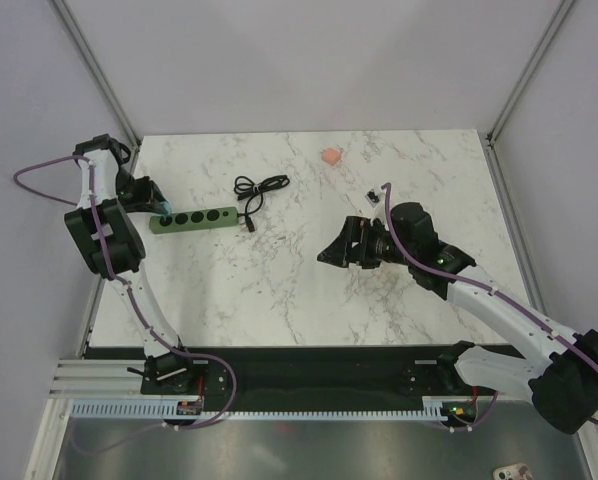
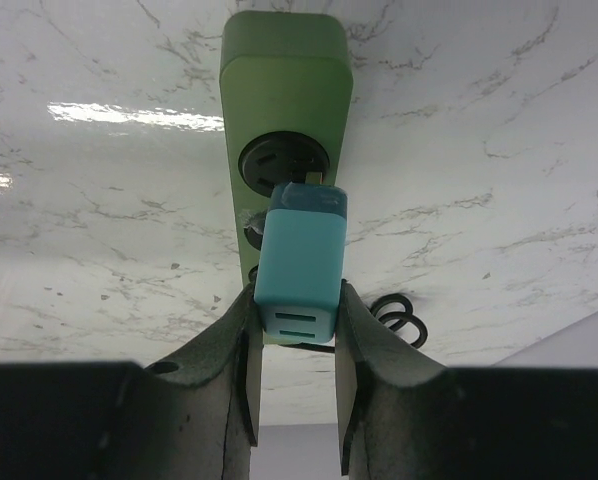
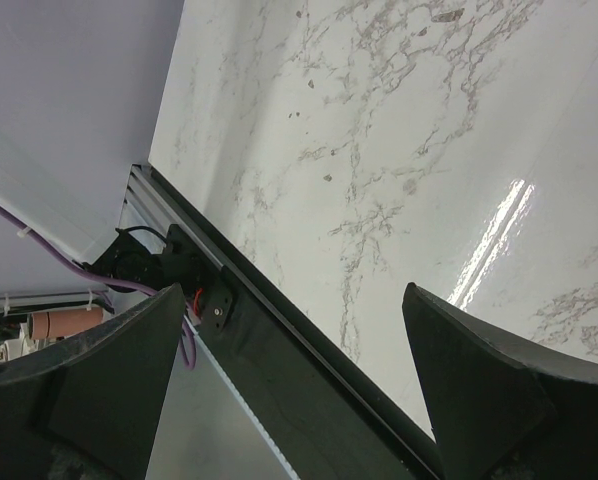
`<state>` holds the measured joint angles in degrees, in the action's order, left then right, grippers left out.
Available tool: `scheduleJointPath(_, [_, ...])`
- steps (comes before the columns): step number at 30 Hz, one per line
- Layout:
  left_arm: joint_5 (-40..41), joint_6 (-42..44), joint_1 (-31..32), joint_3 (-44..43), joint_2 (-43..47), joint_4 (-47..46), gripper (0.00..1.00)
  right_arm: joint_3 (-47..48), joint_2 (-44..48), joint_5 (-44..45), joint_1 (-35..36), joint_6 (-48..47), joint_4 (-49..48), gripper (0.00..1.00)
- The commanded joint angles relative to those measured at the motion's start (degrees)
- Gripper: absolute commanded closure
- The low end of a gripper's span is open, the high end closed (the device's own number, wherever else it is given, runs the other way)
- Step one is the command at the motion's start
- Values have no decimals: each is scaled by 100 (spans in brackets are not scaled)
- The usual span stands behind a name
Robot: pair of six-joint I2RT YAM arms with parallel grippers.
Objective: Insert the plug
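The teal plug (image 2: 299,262) is gripped between the fingers of my left gripper (image 2: 297,322), which is shut on its sides. It is held over the green power strip (image 2: 284,90), its far end against the strip just below the end socket (image 2: 282,160). I cannot tell whether its prongs are in a socket. In the top view my left gripper (image 1: 155,204) is at the left end of the strip (image 1: 199,217), and the plug (image 1: 166,207) shows as a small teal spot. My right gripper (image 1: 331,251) is open and empty at mid-table, with nothing between its jaws in the right wrist view (image 3: 294,300).
The strip's black cable (image 1: 259,188) lies coiled behind its right end and also shows in the left wrist view (image 2: 399,318). A small orange piece (image 1: 330,157) lies at the back. A small black object (image 1: 373,197) is near the right arm. The table's front rail (image 3: 309,370) lies below the right gripper.
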<state>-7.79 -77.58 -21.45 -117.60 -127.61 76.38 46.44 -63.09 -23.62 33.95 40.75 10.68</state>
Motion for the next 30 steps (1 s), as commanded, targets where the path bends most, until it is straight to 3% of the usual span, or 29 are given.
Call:
scheduleJointPath(1, [164, 243, -184, -228, -123, 263, 98, 278, -19, 50, 6, 47, -83, 2])
scheduleJointPath(30, [-231, 735, -219, -246, -221, 299, 98, 349, -133, 76, 6, 73, -83, 2])
